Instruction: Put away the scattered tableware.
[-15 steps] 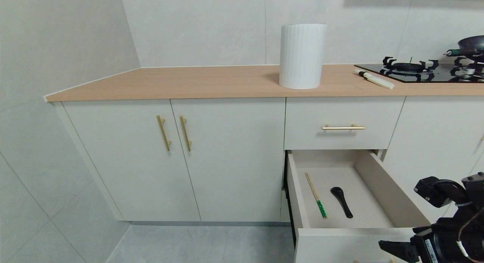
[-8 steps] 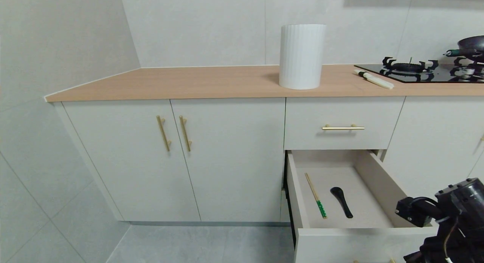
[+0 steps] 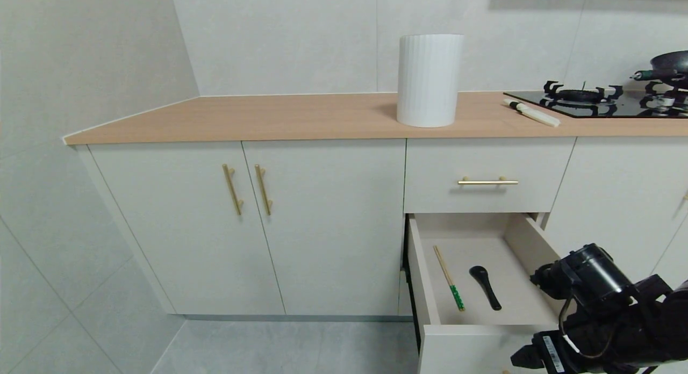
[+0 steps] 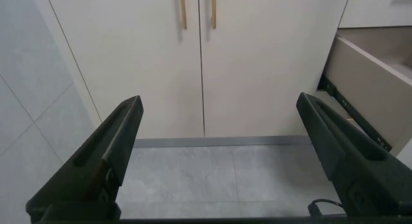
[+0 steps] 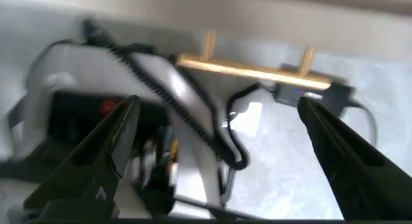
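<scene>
Open drawer (image 3: pixel 424 277) at five o'clock — chopsticks (image 3: pixel 449 280) at nine o'clock of the black spoon (image 3: pixel 485 287). The left gripper (image 4: pixel 219 103) is spread wide; the right gripper (image 5: pixel 217 105) is spread too, facing what's probably a gold handle (image 5: pixel 254 69).

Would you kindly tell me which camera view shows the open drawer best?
The head view: the open drawer shows its inside, with chopsticks and a black spoon. The left wrist view catches its side wall; the right wrist view, blurred, a gold handle, likely its front's.

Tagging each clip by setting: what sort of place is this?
Most likely a home kitchen: a gas hob set into a wooden countertop, cabinets below, and an open drawer holding chopsticks and a black spoon.
</scene>
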